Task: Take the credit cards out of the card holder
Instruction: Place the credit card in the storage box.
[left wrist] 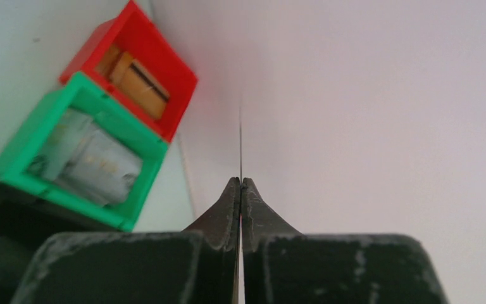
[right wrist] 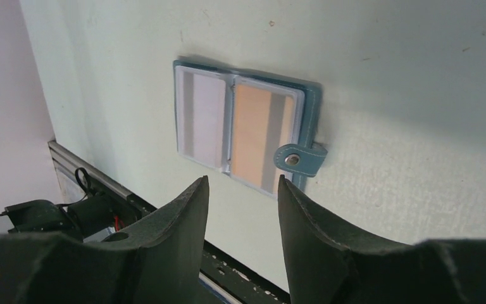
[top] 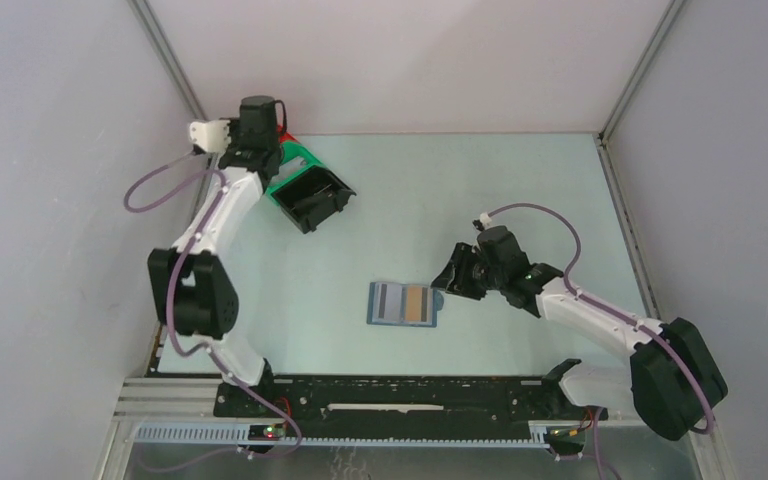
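- Where the pale green table (top: 460, 190) spreads between the walls, both arms reach out over it, well apart.
- At the far left stand three bins in a row: red bin (left wrist: 133, 69), green bin (left wrist: 82, 152) and black bin (top: 315, 200). The red one holds tan pieces and the green one pale grey flat things.
- Left gripper (left wrist: 241, 183): above the bins, its fingers pressed together on a thin card (left wrist: 240, 145), seen edge-on as a dark line.
- Right gripper (right wrist: 243, 183): jaws spread with nothing between them, hovering just beside the card holder's right edge.
- Card holder (top: 405, 303): lies open and flat near the table's middle, with one grey-striped panel and one tan panel facing up.
- Snap tab (right wrist: 300, 158): sticks out from its right edge.
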You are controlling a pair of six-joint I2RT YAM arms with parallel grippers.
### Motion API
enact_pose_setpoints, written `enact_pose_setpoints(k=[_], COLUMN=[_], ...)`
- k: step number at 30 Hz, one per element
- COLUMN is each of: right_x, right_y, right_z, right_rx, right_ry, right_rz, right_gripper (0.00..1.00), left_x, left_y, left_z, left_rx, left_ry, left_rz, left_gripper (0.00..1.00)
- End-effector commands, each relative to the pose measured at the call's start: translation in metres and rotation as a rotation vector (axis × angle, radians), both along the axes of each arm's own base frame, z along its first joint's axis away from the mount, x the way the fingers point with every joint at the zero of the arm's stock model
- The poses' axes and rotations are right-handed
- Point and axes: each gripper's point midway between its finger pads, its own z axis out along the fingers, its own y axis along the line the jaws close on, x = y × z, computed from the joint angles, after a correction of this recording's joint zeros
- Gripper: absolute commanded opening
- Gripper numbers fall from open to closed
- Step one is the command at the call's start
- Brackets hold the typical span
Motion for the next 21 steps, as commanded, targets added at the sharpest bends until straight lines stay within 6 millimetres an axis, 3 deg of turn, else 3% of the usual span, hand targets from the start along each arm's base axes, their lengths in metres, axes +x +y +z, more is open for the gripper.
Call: enact_pose_setpoints(k=[1, 5, 9, 15, 21], right_x=[0.007, 0.008, 0.009, 0.013, 0.016], right_y=[0.003, 0.002, -0.003, -0.003, 0.001], right_z=[-0.004, -0.009, -0.018, -0.026, -0.032], right_rx=[0.009, 0.013, -0.011, -0.006, 0.017], right_ry=[0.019, 0.045, 0.069, 0.094, 0.117], right_rz=[-0.002, -0.007, -0.023, -0.029, -0.016], right_gripper=[0.53, 0.53, 0.53, 0.52, 0.52], left_x=[0.032, 0.068, 0.099, 0.123, 0.134], left_y=[0.03, 0.038, 0.046, 0.06, 0.071], left_z=[0.057, 0.04, 0.005, -0.031, -0.069], left_rx=[-0.031, -0.122, -0.215, -0.267, -0.333], left_ry=[-0.257, -0.305, -0.291, -0.265, -0.235], left_rz=[0.218, 0.238, 0.268, 0.301, 0.335], left_gripper=[0.0, 0.0, 0.0, 0.0, 0.0])
